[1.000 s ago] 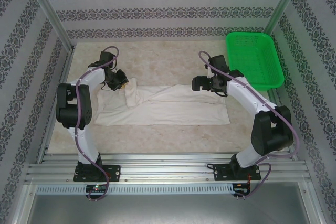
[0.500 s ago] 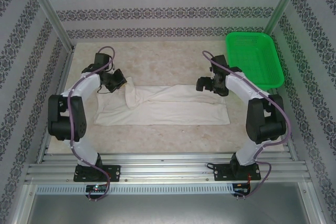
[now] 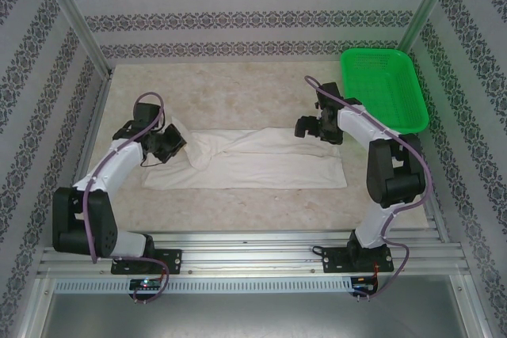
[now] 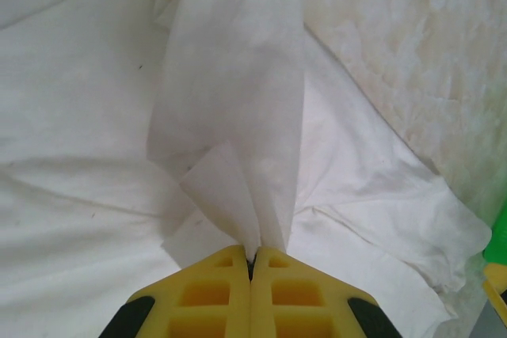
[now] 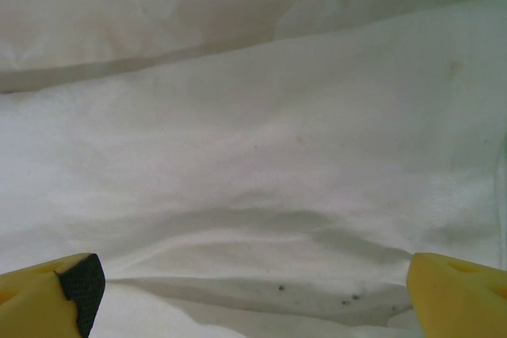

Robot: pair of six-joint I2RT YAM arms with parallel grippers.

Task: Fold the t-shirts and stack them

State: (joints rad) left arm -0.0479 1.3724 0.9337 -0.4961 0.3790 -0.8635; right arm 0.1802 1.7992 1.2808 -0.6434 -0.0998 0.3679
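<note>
No legible text, label, brand, number or sign anywhere. T-shirt (image 3: 269,165) on the tabletop: a few tiny dark specks (image 5: 348,298) in the right wrist view, too small to read as letters or figures. Walls (image 3: 253,20): bands of repeating dark ornament, pattern only, no lettering made out.
</note>
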